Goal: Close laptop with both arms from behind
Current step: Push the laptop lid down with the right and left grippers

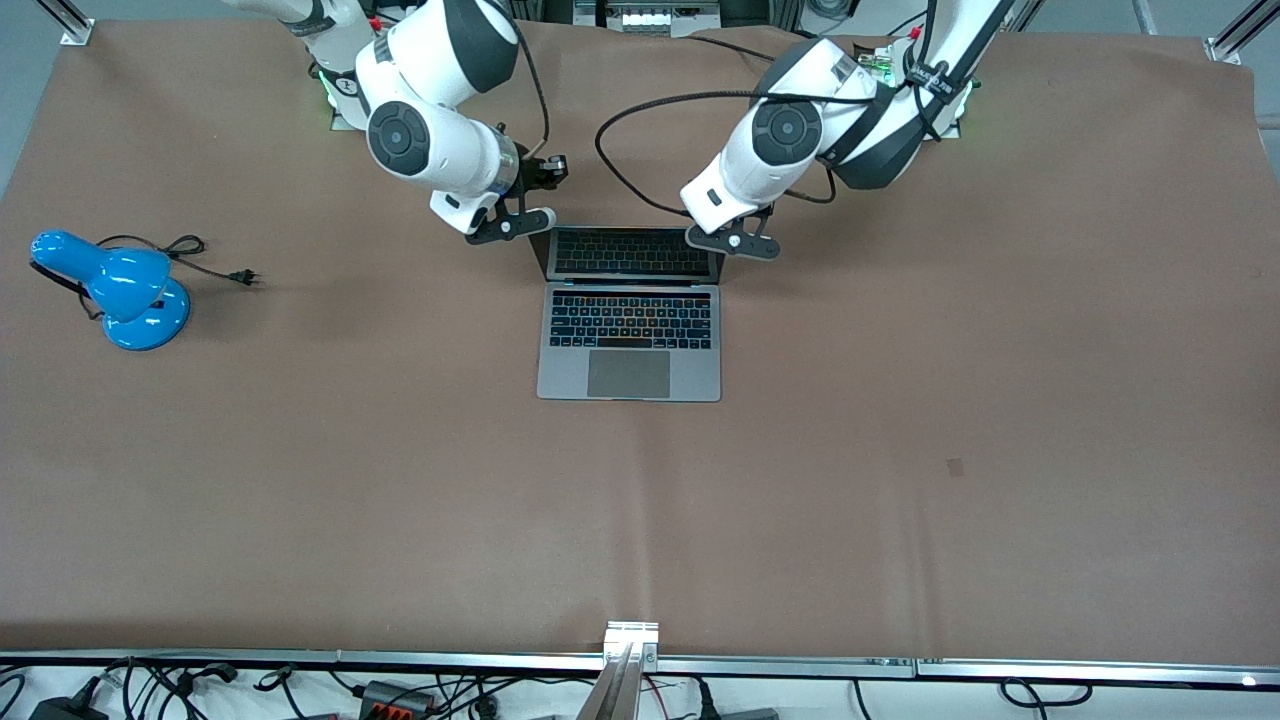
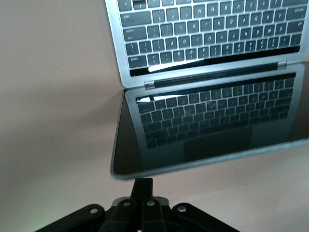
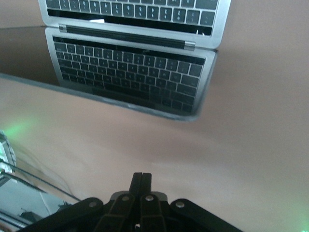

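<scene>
The silver-grey laptop (image 1: 630, 340) lies open in the middle of the table, with its dark screen (image 1: 634, 252) tilted back toward the arms' bases. My left gripper (image 1: 733, 240) is shut and empty, at the lid's top corner toward the left arm's end. In the left wrist view its fingertips (image 2: 144, 182) sit just under the lid's top edge (image 2: 203, 162). My right gripper (image 1: 510, 225) is shut and empty, beside the lid's other top corner. In the right wrist view its fingertips (image 3: 141, 177) stand apart from the lid (image 3: 130, 72).
A blue desk lamp (image 1: 125, 290) with a black cord and plug (image 1: 245, 277) lies toward the right arm's end of the table. A metal rail (image 1: 630, 650) and cables run along the table edge nearest the front camera.
</scene>
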Robot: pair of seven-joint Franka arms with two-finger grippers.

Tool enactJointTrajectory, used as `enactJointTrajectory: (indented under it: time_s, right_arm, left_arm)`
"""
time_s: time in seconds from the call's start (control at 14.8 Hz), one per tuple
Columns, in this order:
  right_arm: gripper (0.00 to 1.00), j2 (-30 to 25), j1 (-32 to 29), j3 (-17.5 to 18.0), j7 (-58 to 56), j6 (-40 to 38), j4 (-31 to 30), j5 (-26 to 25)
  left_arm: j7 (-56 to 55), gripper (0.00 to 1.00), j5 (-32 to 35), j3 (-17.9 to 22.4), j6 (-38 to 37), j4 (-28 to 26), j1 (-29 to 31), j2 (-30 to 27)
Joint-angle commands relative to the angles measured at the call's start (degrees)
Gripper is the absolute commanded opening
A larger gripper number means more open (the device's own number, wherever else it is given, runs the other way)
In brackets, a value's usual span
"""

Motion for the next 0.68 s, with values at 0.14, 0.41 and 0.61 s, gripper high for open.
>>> enactJointTrajectory:
  time_s: [0.14, 0.41, 0.61]
  right_arm:
    - [0.0, 0.6, 1.4, -0.7, 1.2, 5.2, -0.9, 0.9]
    - [0.0, 1.5, 1.6, -0.8, 1.2, 8.2, -0.8, 0.9]
    - [0.0, 2.4, 1.6, -0.7, 1.2, 10.4, -0.4, 0.9]
  left_arm:
    - [-0.8, 0.0, -0.2, 0.3, -0.1, 6.3, 0.2, 5.2]
    - [-1.4, 0.0, 3.5, 1.1, -0.1, 9.0, 0.2, 8.1]
    - [-1.5, 0.0, 4.4, 2.1, -0.1, 11.2, 0.1, 9.6]
